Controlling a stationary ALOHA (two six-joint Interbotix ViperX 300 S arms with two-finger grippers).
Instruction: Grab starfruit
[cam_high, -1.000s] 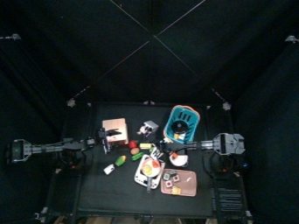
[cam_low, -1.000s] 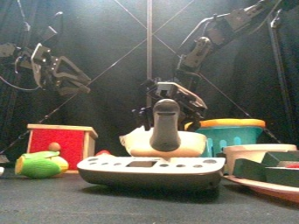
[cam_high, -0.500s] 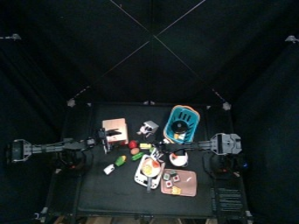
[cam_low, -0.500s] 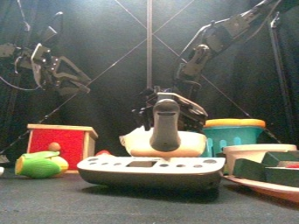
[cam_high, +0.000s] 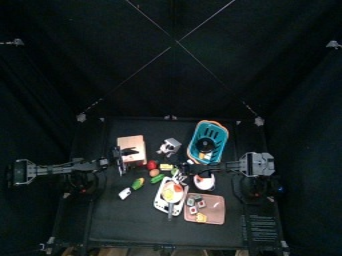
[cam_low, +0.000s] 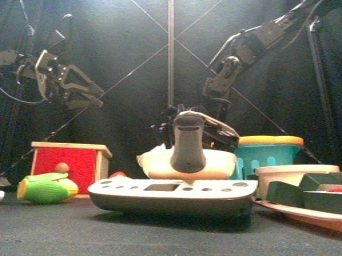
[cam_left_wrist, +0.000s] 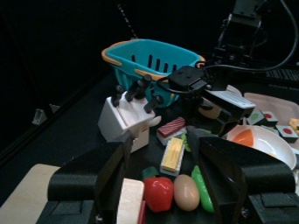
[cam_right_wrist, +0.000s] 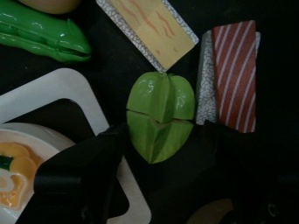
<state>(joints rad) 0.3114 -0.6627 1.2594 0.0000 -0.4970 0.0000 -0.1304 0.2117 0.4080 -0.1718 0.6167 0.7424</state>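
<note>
The starfruit (cam_right_wrist: 163, 115) is a green, ridged piece lying flat on the black table, seen in the right wrist view. My right gripper (cam_right_wrist: 173, 171) hangs over it, open, with one jaw on each side and neither touching it. The left wrist view shows that same right gripper (cam_left_wrist: 198, 85) low over the cluster of toy food, with the starfruit hidden under it. My left gripper (cam_left_wrist: 181, 179) is open and holds nothing. It hangs above the table's left side, where the left arm (cam_high: 54, 170) shows in the top view.
A striped bacon strip (cam_right_wrist: 232, 74) touches the starfruit's side. A yellow cheese slice (cam_right_wrist: 149, 26) and a green pea pod (cam_right_wrist: 41, 35) lie just beyond, and a white plate (cam_right_wrist: 47, 105) sits close on the other side. A teal basket (cam_left_wrist: 152, 59) stands behind and a red box (cam_low: 74, 160) at the left.
In the front view the right arm has sunk lower behind the white pot. The left arm has not moved.
</note>
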